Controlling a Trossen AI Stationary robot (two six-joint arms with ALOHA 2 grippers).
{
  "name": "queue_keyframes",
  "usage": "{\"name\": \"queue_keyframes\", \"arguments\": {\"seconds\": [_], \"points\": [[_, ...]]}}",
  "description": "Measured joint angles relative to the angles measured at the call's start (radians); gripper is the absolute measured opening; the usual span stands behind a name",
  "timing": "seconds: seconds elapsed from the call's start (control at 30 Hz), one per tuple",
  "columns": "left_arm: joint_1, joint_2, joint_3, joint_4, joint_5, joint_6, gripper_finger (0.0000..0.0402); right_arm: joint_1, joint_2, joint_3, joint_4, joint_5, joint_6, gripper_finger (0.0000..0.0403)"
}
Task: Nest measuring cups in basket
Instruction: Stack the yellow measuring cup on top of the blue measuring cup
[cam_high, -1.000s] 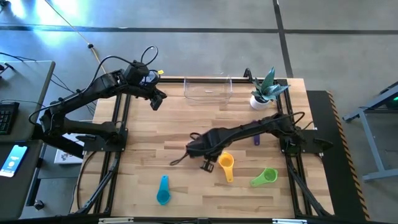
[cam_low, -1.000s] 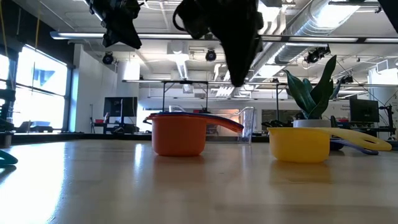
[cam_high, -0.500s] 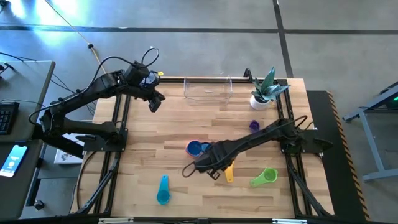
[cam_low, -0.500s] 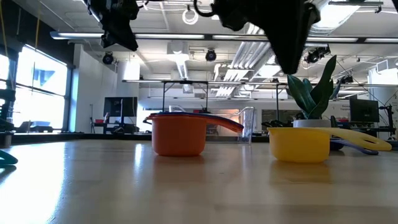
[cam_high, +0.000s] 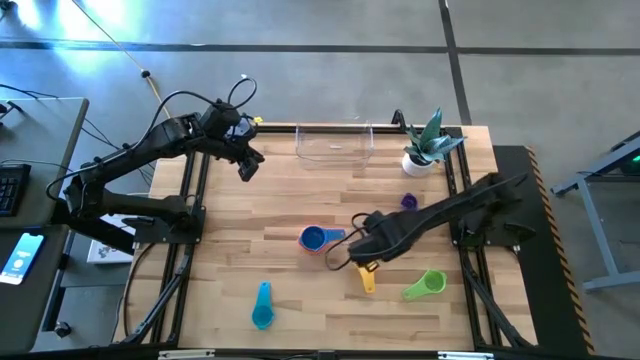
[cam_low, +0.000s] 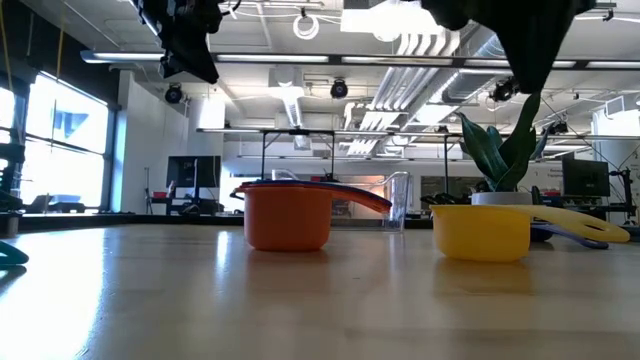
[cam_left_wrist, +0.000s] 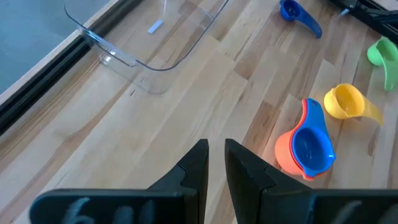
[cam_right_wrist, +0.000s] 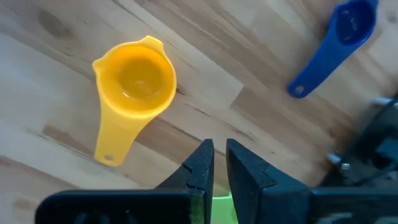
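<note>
Wooden table (cam_high: 300, 210), concrete floor; both pincers nearly shut, empty, held above table

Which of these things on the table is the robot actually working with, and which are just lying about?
Part of the job: clear basket; blue cup sitting inside the orange cup; yellow cup; green cup; teal cup; purple cup.

Just lying about: potted plant; phone and keyboard, both off the table.
</note>
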Motion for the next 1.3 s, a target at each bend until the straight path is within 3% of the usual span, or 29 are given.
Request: {"name": "queue_keyframes", "arguments": {"seconds": [0.3,0.47,0.77,1.3], "points": [[0.0,0.0,0.0,0.0,0.0,-0.002,0.0044,0.0,-0.214,-0.247,0.19,0.033,0.082,0.0033],[0.0,0.0,0.0,0.0,0.0,-0.03,0.0044,0.0,-0.272,-0.355,0.296,0.029,0.082,0.0057],[0.0,0.0,0.0,0.001,0.0,-0.111,0.0044,-0.006,-0.28,-0.496,0.564,0.025,0.071,0.0112],[0.0,0.001,0.0,0.008,0.0,-0.194,0.0044,-0.006,-0.26,-0.648,0.804,0.025,0.079,0.0115]]}}
